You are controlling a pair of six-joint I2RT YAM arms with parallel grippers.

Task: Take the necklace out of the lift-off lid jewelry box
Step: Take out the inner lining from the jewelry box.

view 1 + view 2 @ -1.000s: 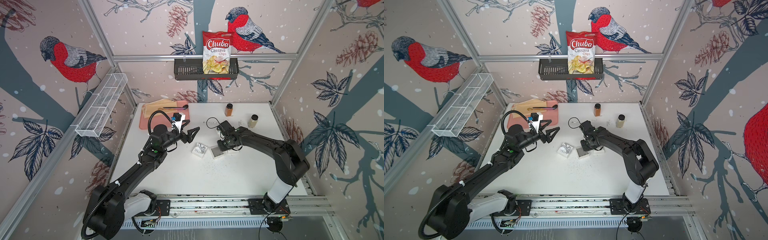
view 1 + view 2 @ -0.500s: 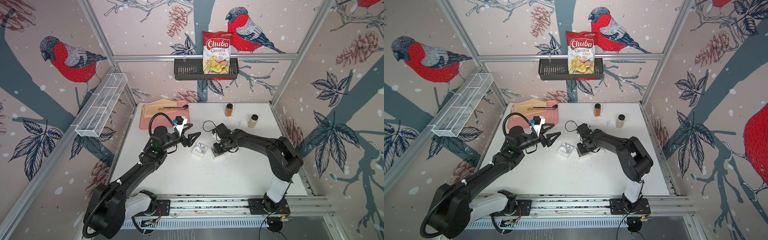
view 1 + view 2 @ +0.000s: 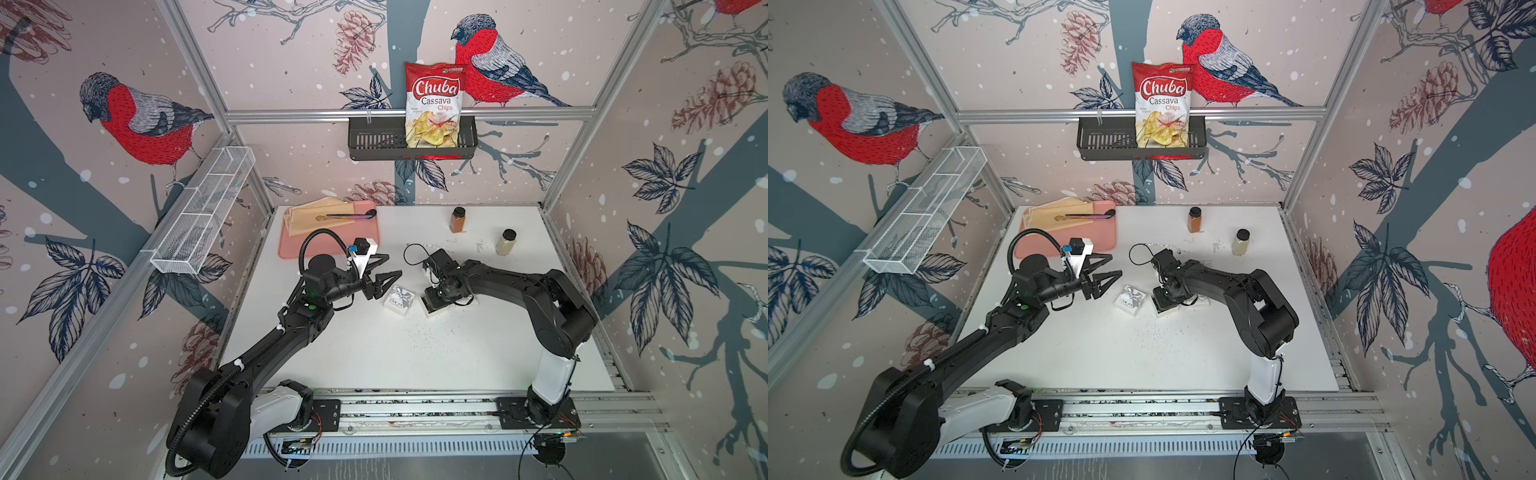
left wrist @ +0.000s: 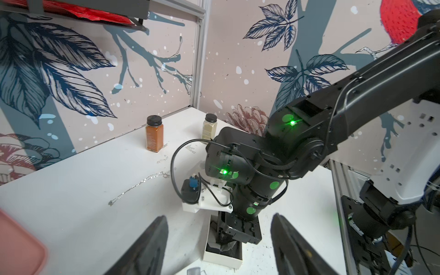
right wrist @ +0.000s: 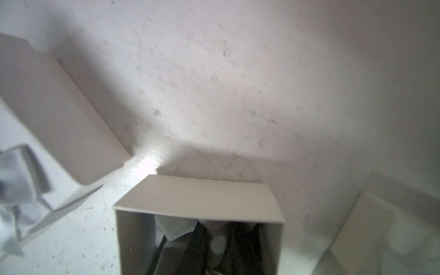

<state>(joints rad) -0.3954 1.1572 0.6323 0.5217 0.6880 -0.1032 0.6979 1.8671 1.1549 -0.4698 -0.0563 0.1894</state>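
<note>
Left claw (image 3: 394, 266), centre-left in top view: fingers wide apart, empty. Lid (image 3: 398, 298) with bow sits on table just right of it. Box (image 4: 223, 259) next right, uncovered. Right claw (image 5: 220, 238) down inside box; cannot tell whether closed on anything. Beyond box, thin silver strand, judged necklace (image 4: 135, 188), lies loose on table, outside box. Likely light, limp, slippery, snag-prone. Pinch bunched links from above, lift slowly.

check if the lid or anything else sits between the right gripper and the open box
Nothing visible does. The lid lies on the table beside the box, and the right gripper is down inside the open box.
</note>
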